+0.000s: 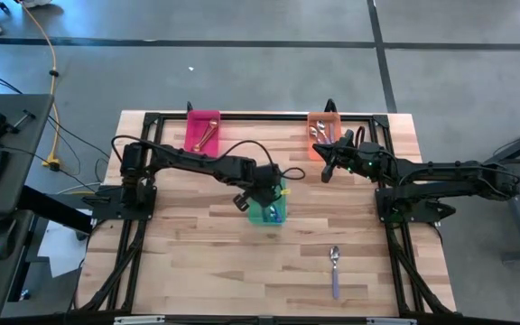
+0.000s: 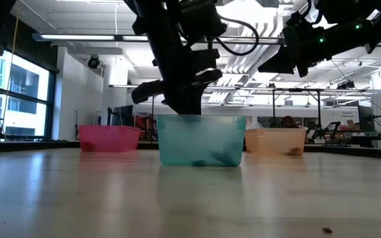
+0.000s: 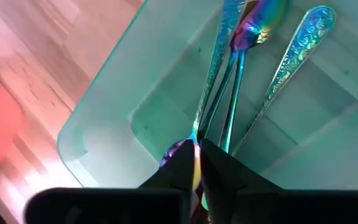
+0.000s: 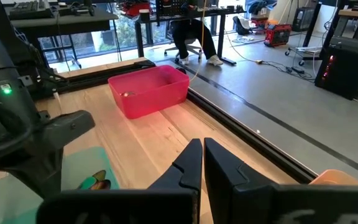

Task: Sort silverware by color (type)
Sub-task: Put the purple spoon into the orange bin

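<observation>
The green bin [image 1: 267, 211] stands mid-table and holds several iridescent spoons [image 3: 291, 56] lying on its floor. My left gripper [image 1: 262, 194] hangs over this bin, reaching into it [image 2: 189, 106], shut on an iridescent spoon [image 3: 213, 74]. My right gripper [image 1: 326, 171] hovers shut and empty in front of the orange bin [image 1: 323, 129], which holds silver spoons. Its fingers [image 4: 188, 165] point toward the pink bin [image 4: 149, 90]. The pink bin [image 1: 203, 131] holds gold spoons. One purple-handled spoon [image 1: 334, 269] lies flat on the table near the front edge. My left gripper pinches an iridescent spoon between its two fingers [image 3: 219, 171], coming from above and pointing down into the green bin. The hold is at the spoon's rounded end [image 3: 180, 154]. The shaft [image 3: 211, 81] runs away from the fingers down among the other spoons in the bin.
The three bins stand apart: pink and orange along the far edge, green in the middle. A black frame rail [image 1: 269, 116] runs along the far edge, and arm bases stand at both sides. Bare wood lies across the near half around the lone spoon.
</observation>
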